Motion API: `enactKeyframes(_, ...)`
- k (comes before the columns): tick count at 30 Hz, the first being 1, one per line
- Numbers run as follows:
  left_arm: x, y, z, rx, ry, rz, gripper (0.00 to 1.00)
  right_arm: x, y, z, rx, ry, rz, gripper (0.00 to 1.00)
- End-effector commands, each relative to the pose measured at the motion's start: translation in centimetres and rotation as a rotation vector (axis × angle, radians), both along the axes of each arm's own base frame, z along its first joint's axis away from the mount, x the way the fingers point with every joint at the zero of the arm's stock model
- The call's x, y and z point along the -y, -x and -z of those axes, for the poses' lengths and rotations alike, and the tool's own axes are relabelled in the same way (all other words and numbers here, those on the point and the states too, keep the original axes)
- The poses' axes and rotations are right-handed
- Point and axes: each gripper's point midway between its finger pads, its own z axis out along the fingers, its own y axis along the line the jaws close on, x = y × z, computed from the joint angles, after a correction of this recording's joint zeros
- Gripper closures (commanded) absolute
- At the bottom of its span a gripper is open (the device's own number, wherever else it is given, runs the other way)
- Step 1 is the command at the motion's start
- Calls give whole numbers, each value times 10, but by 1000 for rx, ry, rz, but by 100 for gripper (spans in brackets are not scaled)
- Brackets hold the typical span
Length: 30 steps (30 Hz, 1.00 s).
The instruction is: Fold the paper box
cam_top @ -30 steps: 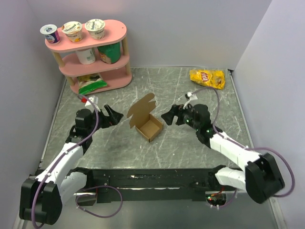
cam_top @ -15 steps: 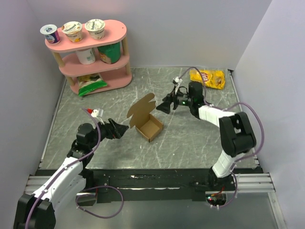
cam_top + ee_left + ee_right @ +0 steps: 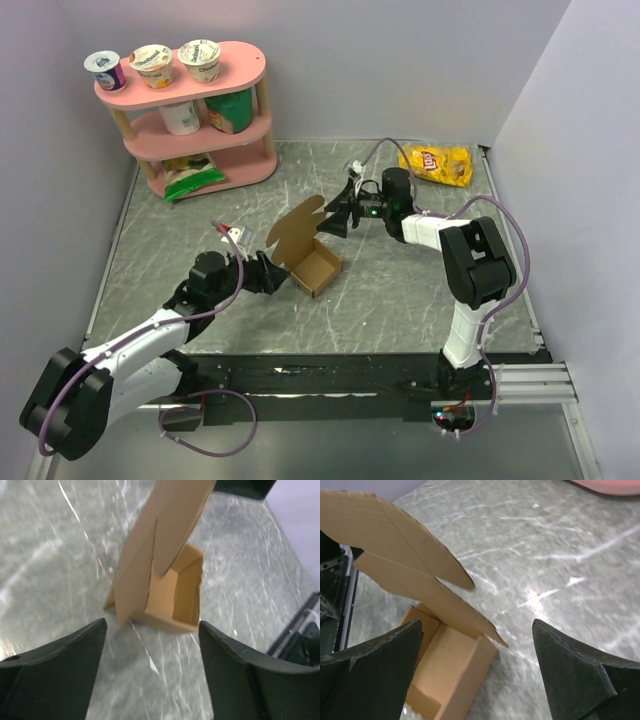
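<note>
The left end effector (image 3: 272,272), jaws spread wide and empty, sits just beside the near-left edge of the paper box (image 3: 314,266). The right end effector (image 3: 335,222), equally wide and empty, faces the upright lid (image 3: 297,225) at its scalloped edge. The box stands mid-worktop (image 3: 400,300), with bare surface to its right and front.

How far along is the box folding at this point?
Done: the paper box has its base and walls formed and stands on the table. In hand: the left gripper and right gripper sit open on either side of it, the right one near the raised lid. Neither grips anything. Left: fold the lid down and tuck it shut.
</note>
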Motion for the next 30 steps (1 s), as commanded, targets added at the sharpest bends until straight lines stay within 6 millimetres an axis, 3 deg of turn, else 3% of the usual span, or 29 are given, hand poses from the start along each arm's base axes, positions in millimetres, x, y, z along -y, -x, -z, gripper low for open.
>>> enactKeyframes(1,5,-27,-39,151,17,-73,24,-16,-2,-24,118,-33,-61,8)
enactKeyframes(3,4,-31,-38,155,8,-96,29,-18,-1,-22,111,-34,-65,14)
enactKeyframes(7,7,-35,-41,168,-7,-120,42,-18,0,-20,99,-32,-42,39)
enactKeyframes(10,8,-37,-43,183,-12,-136,51,-15,3,-18,93,-32,-18,51)
enactKeyframes(20,19,-47,-32,159,-84,-197,70,-7,14,-19,76,-31,49,71)
enactKeyframes(23,16,-50,-30,150,-107,-241,73,-3,20,-22,84,-45,72,72)
enactKeyframes(25,13,-51,-28,132,-117,-282,72,0,23,-25,89,-50,92,84)
enactKeyframes(30,13,-50,-30,126,-121,-307,65,2,34,-32,106,-59,116,87)
